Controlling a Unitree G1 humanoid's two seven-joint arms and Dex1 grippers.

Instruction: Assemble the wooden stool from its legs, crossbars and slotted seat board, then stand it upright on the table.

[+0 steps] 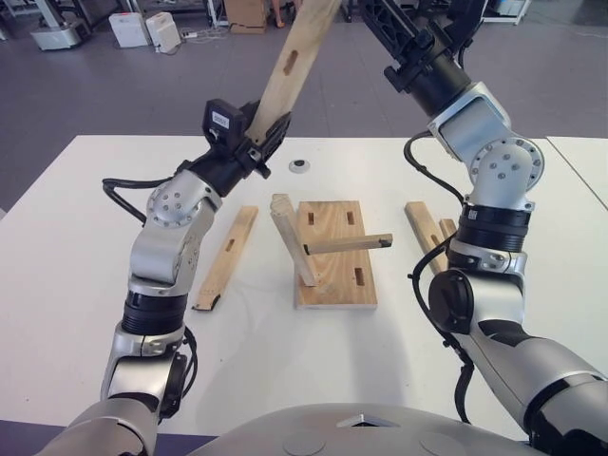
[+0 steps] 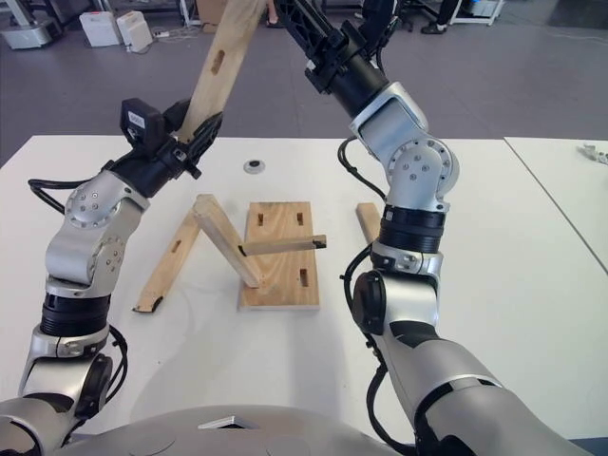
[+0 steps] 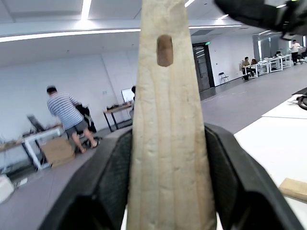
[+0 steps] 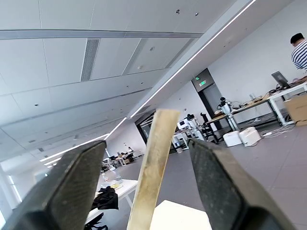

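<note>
The left pincer [image 1: 264,135] is clamped on the lower end of a slotted leg [image 1: 293,62], which slants up high above the surface [image 1: 85,247]. The right pincer [image 4: 146,148] stands apart, its fingers either side of the leg's upper tip without clearly touching it. Below, the seat board [image 1: 332,287] lies flat with a leg-and-crossbar piece [image 1: 347,244] resting on it, and a loose leg [image 1: 228,252] lies just to its left. This looks like a mid-assembly handover. Next, the right pincer would need to close squarely on the tip before the left lets go.

I see one board [image 1: 334,285], one crossbar [image 1: 347,244] and four legs: a raised leg [image 1: 290,66], one flat left [image 1: 228,256], one leaning [image 1: 293,237], one flat right. Another stick lies right. One disc [image 1: 299,166] sits far.
</note>
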